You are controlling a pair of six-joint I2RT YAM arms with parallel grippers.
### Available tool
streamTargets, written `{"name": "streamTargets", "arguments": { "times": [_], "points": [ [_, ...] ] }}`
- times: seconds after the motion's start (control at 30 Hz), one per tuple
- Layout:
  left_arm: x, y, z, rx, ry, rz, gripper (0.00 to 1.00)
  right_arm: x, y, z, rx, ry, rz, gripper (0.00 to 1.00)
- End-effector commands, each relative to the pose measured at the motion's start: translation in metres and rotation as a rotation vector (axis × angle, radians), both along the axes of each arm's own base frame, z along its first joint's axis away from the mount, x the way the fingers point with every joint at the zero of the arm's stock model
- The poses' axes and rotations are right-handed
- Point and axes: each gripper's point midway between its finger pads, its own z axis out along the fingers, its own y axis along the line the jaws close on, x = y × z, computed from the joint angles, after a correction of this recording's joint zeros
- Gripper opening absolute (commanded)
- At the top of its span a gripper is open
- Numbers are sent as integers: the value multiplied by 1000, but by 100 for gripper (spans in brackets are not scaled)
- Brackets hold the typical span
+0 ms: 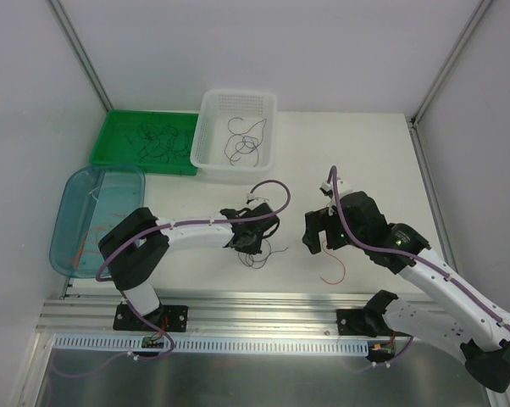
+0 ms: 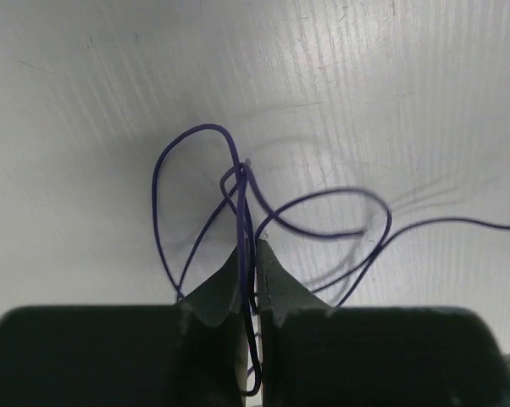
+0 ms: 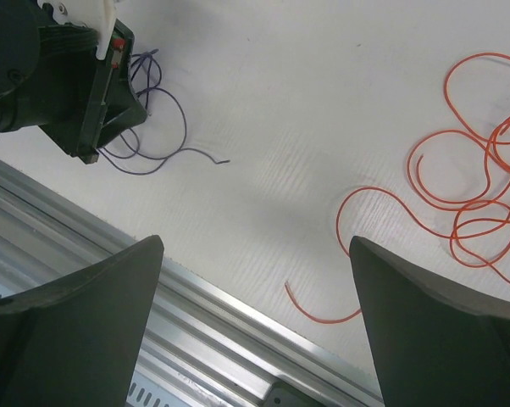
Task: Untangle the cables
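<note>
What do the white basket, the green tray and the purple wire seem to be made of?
The white basket looks like matte moulded plastic: its walls are a grid of holes. The green tray seems smooth plastic, evenly coloured with a raised rim. The purple wire has a smooth, plastic-looking coat and curls in loose loops, so it is flexible; its core is hidden.

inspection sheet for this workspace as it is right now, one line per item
surface: white table, cables lying near the arms
job's things: purple cable pinched in left gripper; orange cable loose on table beside right gripper; black cables in green tray; dark cables in white basket; faint orange strands in blue tray
clutter: nothing seen
grippers: left shut on purple cable; right open, holding nothing
cables: lilac arm cables loop along both arms
surroundings: white walls, aluminium rail at near edge
</note>
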Motion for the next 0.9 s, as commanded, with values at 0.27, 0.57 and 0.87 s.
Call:
{"name": "streamTargets", "arguments": {
  "times": [0.27, 0.57, 0.87],
  "points": [
    [65, -7, 133, -115, -252, -22, 0, 4, -18, 7, -31, -59, -71, 97],
    [175, 23, 293, -263, -543, 45, 0, 2, -40, 22, -22, -125, -151, 97],
    [312, 60, 284, -254, -579, 204, 17, -4, -51, 20, -25, -123, -188, 97]
  ]
}}
